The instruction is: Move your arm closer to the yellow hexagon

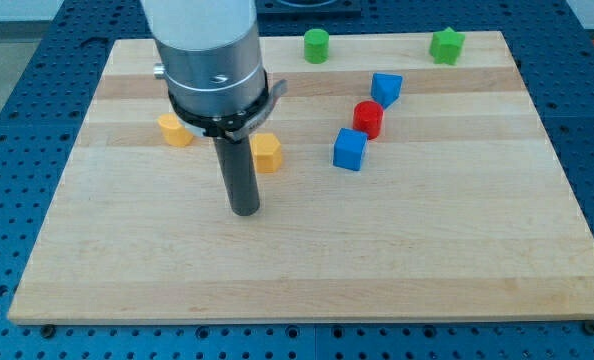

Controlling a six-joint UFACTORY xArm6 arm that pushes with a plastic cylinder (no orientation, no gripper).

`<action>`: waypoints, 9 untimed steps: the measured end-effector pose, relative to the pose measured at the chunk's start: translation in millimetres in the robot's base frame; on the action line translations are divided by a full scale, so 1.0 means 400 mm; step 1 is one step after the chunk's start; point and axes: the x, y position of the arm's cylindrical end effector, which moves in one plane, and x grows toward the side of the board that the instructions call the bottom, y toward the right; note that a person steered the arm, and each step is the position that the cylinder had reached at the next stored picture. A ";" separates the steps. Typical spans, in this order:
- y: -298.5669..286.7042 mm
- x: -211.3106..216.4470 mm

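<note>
The yellow hexagon (pixel 267 152) lies on the wooden board (pixel 307 260), left of centre, partly behind my rod. My tip (pixel 244 210) rests on the board just below and slightly left of the hexagon, a short gap apart from it. A second yellow block (pixel 175 130) sits further to the view's left, partly hidden by the arm's grey body.
A blue cube (pixel 349 149), a red cylinder (pixel 368 118) and another blue block (pixel 386 88) form a diagonal line right of centre. A green cylinder (pixel 317 45) and a green star-like block (pixel 446 45) sit near the top edge.
</note>
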 end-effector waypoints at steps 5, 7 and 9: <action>0.000 0.024; 0.000 0.035; 0.000 0.017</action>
